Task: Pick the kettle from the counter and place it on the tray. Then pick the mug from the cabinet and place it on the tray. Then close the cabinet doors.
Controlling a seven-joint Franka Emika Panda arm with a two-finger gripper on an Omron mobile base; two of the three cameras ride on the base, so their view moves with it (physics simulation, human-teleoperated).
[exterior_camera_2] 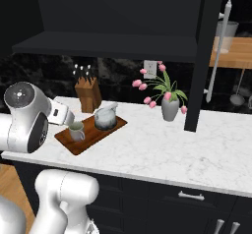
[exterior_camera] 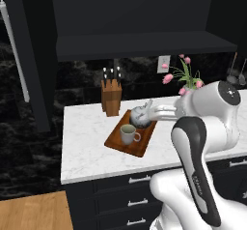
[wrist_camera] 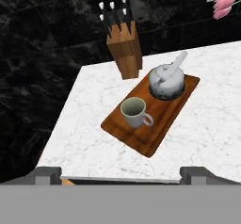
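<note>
The reddish-brown tray (wrist_camera: 165, 117) lies on the white marble counter (exterior_camera: 87, 142). On it stand the silver-grey kettle (wrist_camera: 165, 81) at the far end and the pale mug (wrist_camera: 134, 112) nearer me, handle to the right. The same kettle (exterior_camera: 139, 117) and mug (exterior_camera: 128, 134) appear from the left base, and the mug (exterior_camera_2: 76, 131) from the right base. My gripper (exterior_camera: 155, 112) hovers above the counter beside the tray, open and holding nothing; its fingertips (wrist_camera: 47, 175) stand wide apart. Both black cabinet doors (exterior_camera: 29, 55) (exterior_camera_2: 206, 56) stand open, and the cabinet shelf (exterior_camera: 140, 43) is bare.
A light-wood knife block (exterior_camera: 111, 97) stands just behind the tray. A vase of pink flowers (exterior_camera_2: 170, 105) sits to the right on the counter. Dark drawers with silver pulls (exterior_camera: 140, 179) run below the slab. The open right door's lower edge (exterior_camera_2: 193, 125) comes down close to the counter.
</note>
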